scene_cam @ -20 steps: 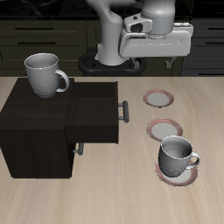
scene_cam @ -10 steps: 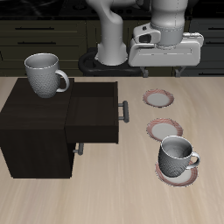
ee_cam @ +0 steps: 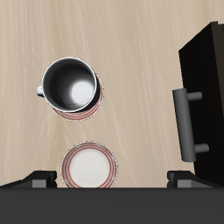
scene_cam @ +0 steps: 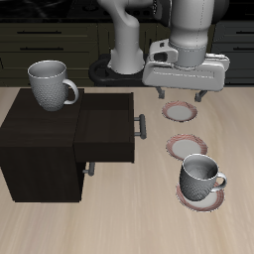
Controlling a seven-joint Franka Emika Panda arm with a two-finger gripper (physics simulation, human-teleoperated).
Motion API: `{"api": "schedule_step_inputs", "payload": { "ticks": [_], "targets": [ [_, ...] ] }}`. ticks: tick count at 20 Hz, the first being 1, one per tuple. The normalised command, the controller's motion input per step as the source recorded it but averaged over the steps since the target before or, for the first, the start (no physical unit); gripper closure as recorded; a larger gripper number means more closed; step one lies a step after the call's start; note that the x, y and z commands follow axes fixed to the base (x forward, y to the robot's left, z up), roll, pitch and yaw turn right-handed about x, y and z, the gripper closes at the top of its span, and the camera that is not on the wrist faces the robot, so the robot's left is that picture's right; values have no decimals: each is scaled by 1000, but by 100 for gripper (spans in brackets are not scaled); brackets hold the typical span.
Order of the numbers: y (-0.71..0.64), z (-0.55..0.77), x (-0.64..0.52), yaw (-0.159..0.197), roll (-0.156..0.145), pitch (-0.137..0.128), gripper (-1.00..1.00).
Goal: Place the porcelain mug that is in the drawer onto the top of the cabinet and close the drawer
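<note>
The porcelain mug stands upright on the flat top of the dark cabinet, toward the middle of its back edge, with its handle toward the drawer side. The drawer sticks out from the cabinet, pulled open; its grey bar handle faces the plates. My gripper hangs open and empty above the table beside the drawer, over the farthest plate. Nothing is between its fingers.
Three red-rimmed plates lie in a row beside the drawer front. The middle plate is bare. The nearest one carries a smaller grey mug. A lower cabinet front has its own small handle.
My gripper has come down and forward toward the row of plates, shifting a little away from the cabinet. The mugs and the drawer have not moved.
</note>
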Motion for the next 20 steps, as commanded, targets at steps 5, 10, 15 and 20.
{"api": "schedule_step_inputs", "payload": {
  "ticks": [5, 10, 15, 20],
  "targets": [
    [109, -330, 152, -23, 10, 45, -100],
    [-29, -252, 45, 1, -3, 36, -100],
    [-109, -334, 89, -2, -12, 39, -100],
    [-71, -382, 108, 24, -7, 41, -100]
  ]
}}
